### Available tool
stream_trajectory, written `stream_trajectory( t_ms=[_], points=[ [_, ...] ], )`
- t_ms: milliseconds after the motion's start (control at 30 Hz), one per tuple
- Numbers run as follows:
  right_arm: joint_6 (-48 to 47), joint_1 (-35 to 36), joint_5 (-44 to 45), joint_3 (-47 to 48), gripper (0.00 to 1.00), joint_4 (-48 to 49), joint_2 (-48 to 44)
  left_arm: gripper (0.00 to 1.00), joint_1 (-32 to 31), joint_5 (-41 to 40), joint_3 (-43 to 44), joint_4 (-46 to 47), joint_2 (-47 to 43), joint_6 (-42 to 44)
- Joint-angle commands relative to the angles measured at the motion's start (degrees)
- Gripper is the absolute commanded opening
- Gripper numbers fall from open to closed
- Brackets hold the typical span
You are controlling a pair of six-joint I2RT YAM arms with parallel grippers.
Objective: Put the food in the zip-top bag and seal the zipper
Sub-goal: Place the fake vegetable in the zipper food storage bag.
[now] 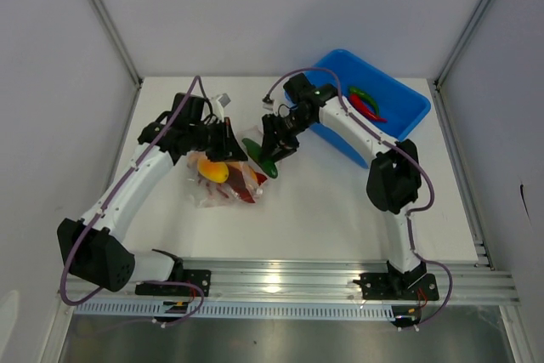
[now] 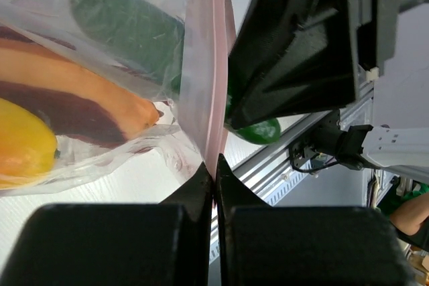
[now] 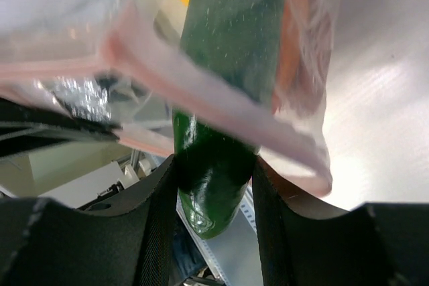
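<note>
Grippers counted: two. Left gripper [image 2: 214, 177] is clamped shut on the zipper [image 2: 216, 98], the one pink strip running straight up from its fingertips along the edge of the zip-top bag [image 2: 191, 45]. Right gripper [image 3: 214, 164] is closed on one green cucumber [image 3: 208, 205], pinched between both fingers. The cucumber's far end extends away from the fingers, past the pink strip and into the bag mouth.

Bag contents, seen just beyond the left fingertips through the clear plastic: one yellow fruit [image 2: 20, 138], one orange piece [image 2: 80, 85] and one dark red chili [image 2: 60, 115], lying together. The held green cucumber shows beside them.

The two grippers sit close together at the bag's open edge. The bag rests on the table [image 1: 340, 210].

Behind the right gripper, by that arm, stands one blue bin [image 1: 408, 108]. It holds one green chili [image 1: 359, 92] and at least one red chili [image 1: 371, 110].
</note>
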Motion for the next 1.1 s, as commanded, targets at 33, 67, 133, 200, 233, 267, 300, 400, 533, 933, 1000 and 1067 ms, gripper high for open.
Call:
stream_trajectory(
  t_ms=[33,67,133,200,233,267,300,400,533,933,1000,1067],
  points=[
    [0.7,1.2,-3.0,5.7,0.17,0.3,4.3,0.01,-0.2,2.5,0.6,0.8,-2.2,1.5],
    [0.8,1.6,-2.7,6.9,0.26,0.3,4.9,0.01,-0.3,2.7,0.6,0.9,-2.2,1.6],
    [1.3,2.0,-2.2,7.9,0.41,0.2,6.3,0.00,-0.2,2.8,0.4,0.9,-2.2,1.5],
    [1.5,2.4,-0.8,9.2,0.53,0.4,7.0,0.00,-0.2,3.1,0.3,1.1,-2.2,1.5],
    [1.7,2.4,-0.3,9.2,0.65,0.7,6.9,0.01,-0.2,3.2,0.3,1.1,-2.1,1.4],
    [1.8,2.4,0.2,9.3,0.67,1.0,6.9,0.01,-0.2,3.3,0.3,1.2,-2.2,1.5],
    [2.1,2.4,0.7,9.4,0.69,1.1,6.5,0.01,-0.2,3.2,0.2,1.3,-2.0,1.5],
    [2.3,1.7,3.7,9.2,0.76,0.8,4.7,0.00,-0.2,2.4,0.6,1.0,-1.5,2.0],
    [4.1,0.0,5.3,4.7,0.99,4.4,-0.6,0.01,-0.2,1.7,1.6,0.6,-0.9,2.4],
    [10.5,-11.4,8.3,1.3,0.99,10.9,-13.8,0.01,-0.2,1.6,3.4,0.8,-5.3,2.5],
    [11.5,-12.9,14.1,0.6,0.99,9.6,-14.8,0.01,-0.2,-5.2,3.7,-0.5,-5.9,2.1],
    [12.8,-15.1,23.3,0.1,1.00,7.3,-14.8,0.01,0.8,-5.7,4.2,-0.2,-5.4,1.4]
  ],
)
